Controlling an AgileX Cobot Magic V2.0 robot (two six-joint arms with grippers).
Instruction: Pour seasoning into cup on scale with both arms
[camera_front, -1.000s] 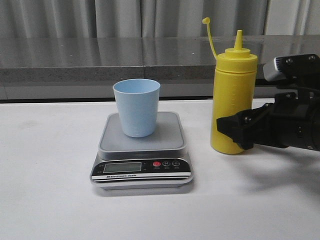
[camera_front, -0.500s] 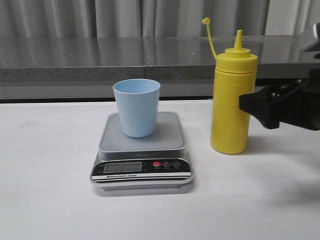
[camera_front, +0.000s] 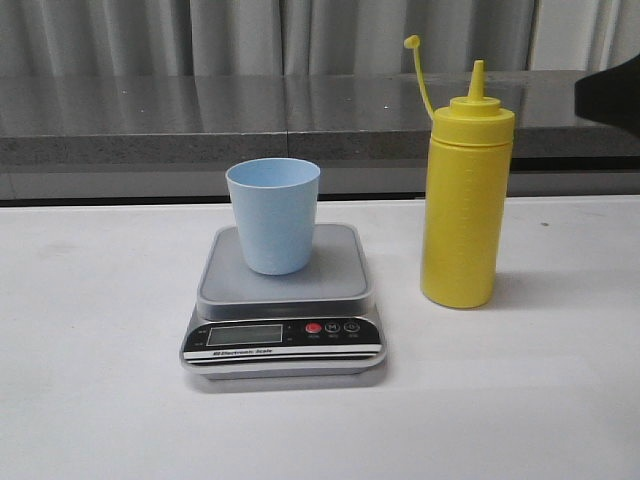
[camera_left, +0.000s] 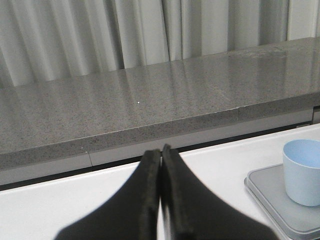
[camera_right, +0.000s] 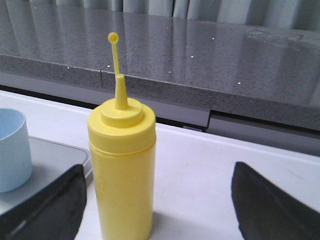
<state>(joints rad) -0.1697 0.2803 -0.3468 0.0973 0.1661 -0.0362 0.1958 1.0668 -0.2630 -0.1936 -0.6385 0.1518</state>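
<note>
The yellow seasoning bottle (camera_front: 465, 200) stands upright on the white table, right of the scale, nozzle uncapped and cap strap sticking up. The pale blue cup (camera_front: 273, 215) stands upright on the silver scale's platform (camera_front: 340, 280). My right gripper (camera_right: 157, 170) is open and empty; the bottle (camera_right: 122, 170) stands ahead of it, nearer one finger (camera_right: 45, 205), touching neither. In the front view only a black part of the right arm (camera_front: 610, 95) shows at the right edge. My left gripper (camera_left: 161, 155) is shut and empty, away from the cup (camera_left: 302, 172) and scale (camera_left: 270, 192).
A grey stone ledge (camera_front: 200, 120) with curtains behind it runs along the back of the white table (camera_front: 100, 380). The scale's black panel (camera_front: 285, 335) with display and red button faces the front.
The right gripper, which was at the bottle's lower right side, has pulled away to the right and upward, almost out of the front view. Bottle, cup and scale have not moved.
</note>
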